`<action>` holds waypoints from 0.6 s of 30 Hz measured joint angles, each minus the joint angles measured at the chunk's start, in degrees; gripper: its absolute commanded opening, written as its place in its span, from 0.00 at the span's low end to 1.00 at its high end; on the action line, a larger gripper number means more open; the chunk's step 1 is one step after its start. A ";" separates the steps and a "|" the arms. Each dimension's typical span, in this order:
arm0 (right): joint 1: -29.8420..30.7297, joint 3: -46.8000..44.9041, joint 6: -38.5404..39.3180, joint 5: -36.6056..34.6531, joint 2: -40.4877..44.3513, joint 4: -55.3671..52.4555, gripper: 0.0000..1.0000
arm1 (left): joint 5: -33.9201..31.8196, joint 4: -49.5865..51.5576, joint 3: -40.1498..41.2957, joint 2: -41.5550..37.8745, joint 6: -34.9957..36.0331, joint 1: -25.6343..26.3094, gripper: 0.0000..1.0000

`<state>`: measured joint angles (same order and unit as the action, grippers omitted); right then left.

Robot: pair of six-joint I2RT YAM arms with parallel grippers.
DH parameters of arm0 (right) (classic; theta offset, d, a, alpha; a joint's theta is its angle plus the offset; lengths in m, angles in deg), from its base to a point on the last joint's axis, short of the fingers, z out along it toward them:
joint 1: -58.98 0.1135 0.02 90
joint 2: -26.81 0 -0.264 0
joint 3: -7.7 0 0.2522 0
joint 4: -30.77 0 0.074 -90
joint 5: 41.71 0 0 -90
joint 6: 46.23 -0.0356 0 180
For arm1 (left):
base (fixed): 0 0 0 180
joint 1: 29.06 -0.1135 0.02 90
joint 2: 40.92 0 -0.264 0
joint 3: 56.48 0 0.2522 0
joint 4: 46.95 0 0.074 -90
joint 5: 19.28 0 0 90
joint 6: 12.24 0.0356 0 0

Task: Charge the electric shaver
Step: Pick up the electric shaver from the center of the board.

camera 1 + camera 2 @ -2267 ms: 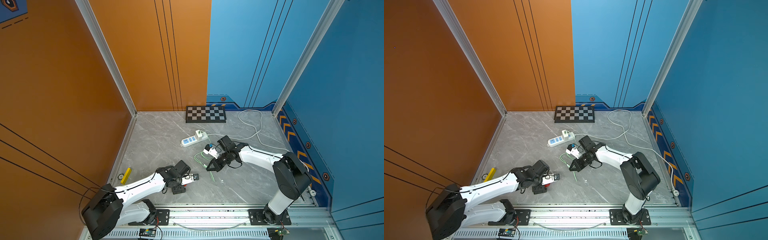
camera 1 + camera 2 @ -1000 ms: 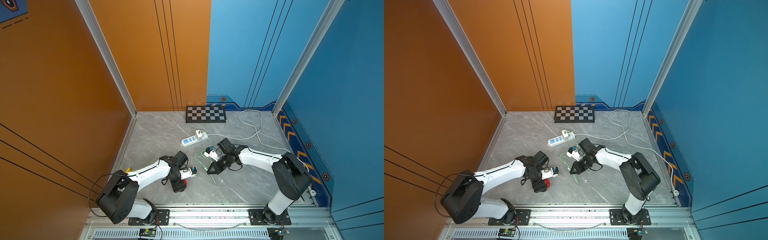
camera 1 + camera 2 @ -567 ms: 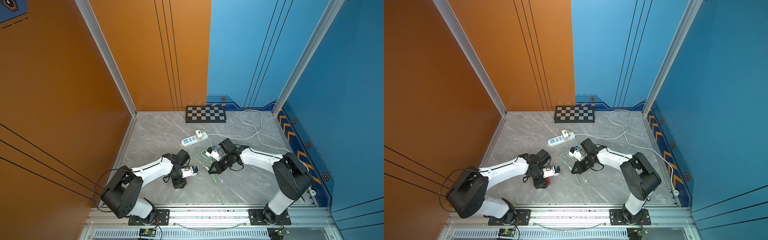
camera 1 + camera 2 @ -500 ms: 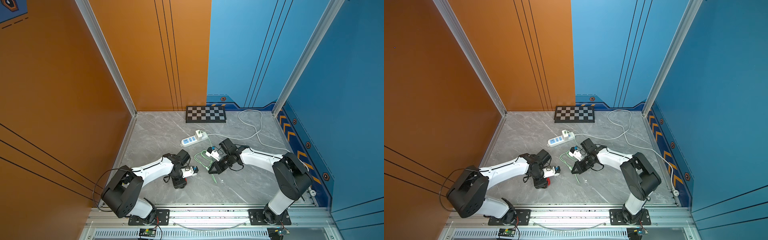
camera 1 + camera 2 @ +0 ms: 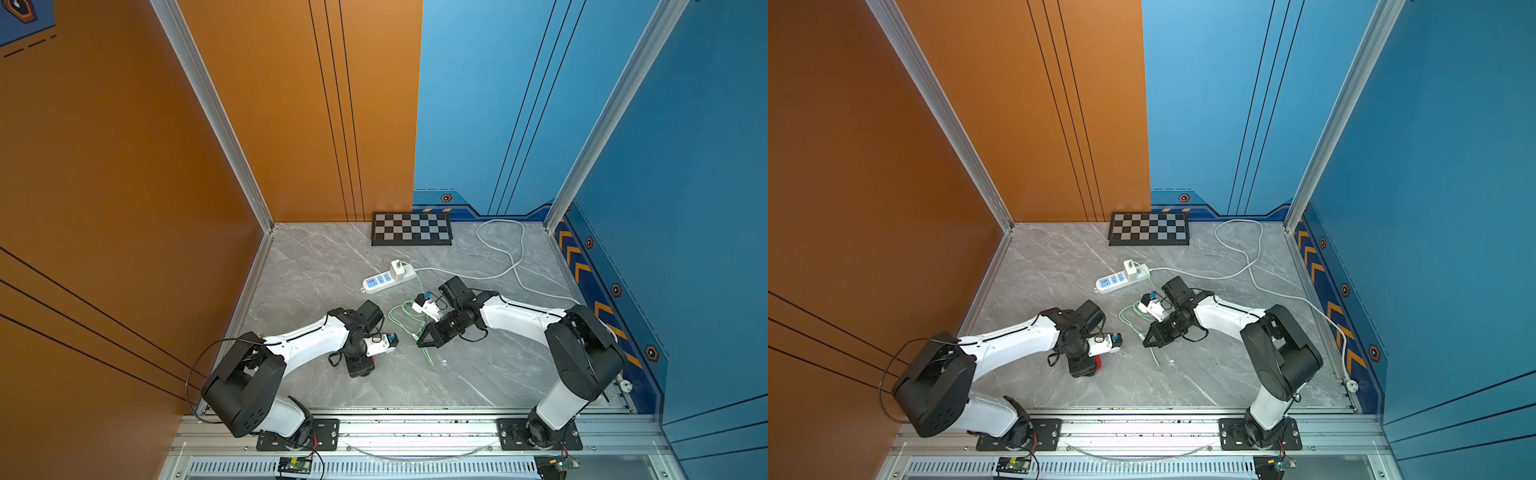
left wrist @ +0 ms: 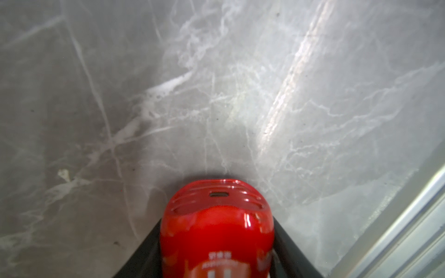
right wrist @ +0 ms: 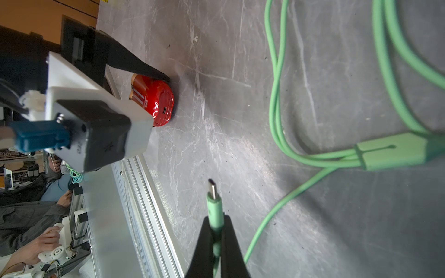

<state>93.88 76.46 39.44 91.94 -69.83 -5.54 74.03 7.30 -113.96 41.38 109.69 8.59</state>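
Observation:
The electric shaver (image 6: 216, 240), a glossy red rounded body, lies on the grey marble floor. My left gripper (image 6: 216, 221) is shut on it, one black finger against each side. Its small charging slot faces away from the left wrist and shows in the right wrist view, on the shaver's (image 7: 156, 101) end. In a top view only a red sliver of the shaver (image 5: 1098, 364) shows under my left gripper (image 5: 1084, 368). My right gripper (image 7: 216, 217) is shut on the green cable's plug (image 7: 213, 199), metal tip bare and pointing out, apart from the shaver. In a top view my right gripper (image 5: 422, 343) hovers low, right of my left gripper.
The green cable (image 5: 405, 316) loops on the floor between the arms. A white-and-blue power strip (image 5: 384, 279) with a white charger block (image 5: 398, 269) lies behind, its white cord (image 5: 498, 249) trailing right. A checkerboard (image 5: 411, 228) leans at the back wall. An aluminium rail (image 5: 415, 419) borders the front.
My left gripper's jaws have narrowed onto the shaver, and that gripper has turned slightly in place. The right arm with the plug has barely moved.

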 measured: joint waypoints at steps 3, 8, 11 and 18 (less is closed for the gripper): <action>0.37 0.07 0.00 0.00 0.00 -0.59 0.00 | -1.77 -2.40 1.84 -4.85 0.22 0.81 0.00; 1.66 0.92 0.04 0.02 0.00 -2.49 0.00 | -3.56 -6.67 5.05 -12.63 1.14 2.10 0.00; 3.13 4.13 0.70 0.28 -0.26 -5.53 0.00 | -4.22 -8.61 6.88 -16.31 1.57 3.48 0.00; 9.92 13.66 3.61 1.36 -3.91 -11.80 0.00 | -4.90 -10.51 8.37 -23.19 4.52 6.10 0.00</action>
<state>103.80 90.12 43.04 93.30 -73.75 -17.34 69.13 -3.21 -105.59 18.19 114.21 14.68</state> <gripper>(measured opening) 0.056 0.591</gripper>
